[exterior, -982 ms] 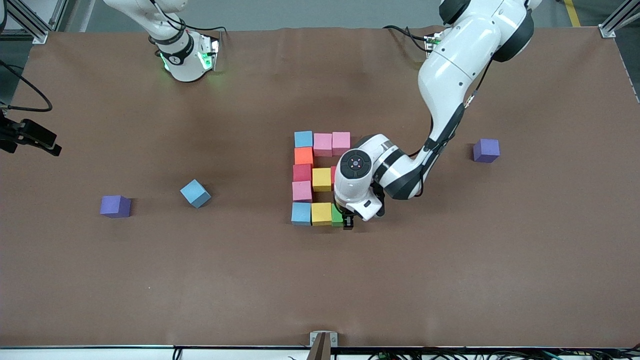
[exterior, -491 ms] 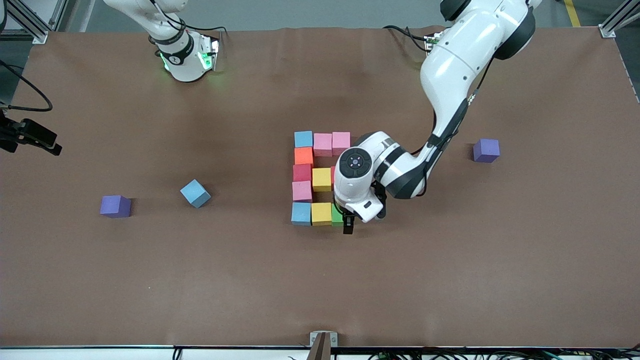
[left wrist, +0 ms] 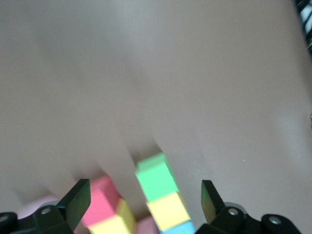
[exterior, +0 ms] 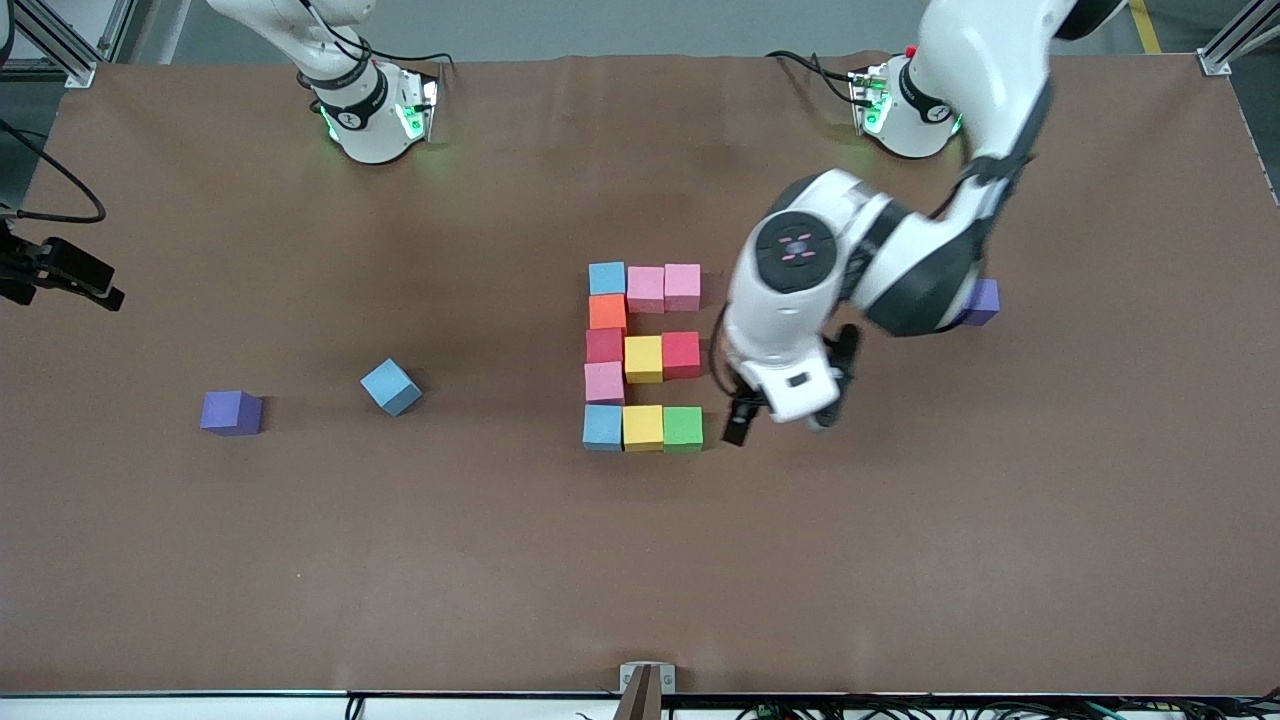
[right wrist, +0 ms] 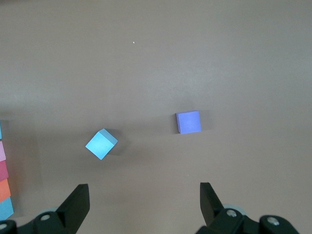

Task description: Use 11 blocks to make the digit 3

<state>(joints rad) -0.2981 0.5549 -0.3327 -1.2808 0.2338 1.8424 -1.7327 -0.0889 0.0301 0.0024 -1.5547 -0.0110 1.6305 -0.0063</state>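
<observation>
The blocks form the digit 3 (exterior: 606, 350) mid-table, shown as an "E". A five-cube column runs light blue (exterior: 607, 277), orange (exterior: 607, 312), red, pink (exterior: 604, 382), light blue (exterior: 602, 427). Two pink cubes (exterior: 663, 287) make the bar farthest from the front camera. Yellow (exterior: 644, 358) and red (exterior: 681, 354) make the middle bar, yellow (exterior: 643, 427) and green (exterior: 683, 428) the nearest. My left gripper (exterior: 782, 422) hangs open and empty beside the green block (left wrist: 156, 176), toward the left arm's end. My right gripper (right wrist: 144, 204) is open and empty, high over the right arm's end.
A loose light blue cube (exterior: 391, 387) (right wrist: 101, 144) and a purple cube (exterior: 231, 412) (right wrist: 188, 122) lie toward the right arm's end. Another purple cube (exterior: 985, 300) sits partly hidden by the left arm. A black device (exterior: 60, 270) juts in at the table's edge.
My left gripper has opened, let go of the green block, risen and swung toward the left arm's end. The green block now shows whole. The right arm has not moved.
</observation>
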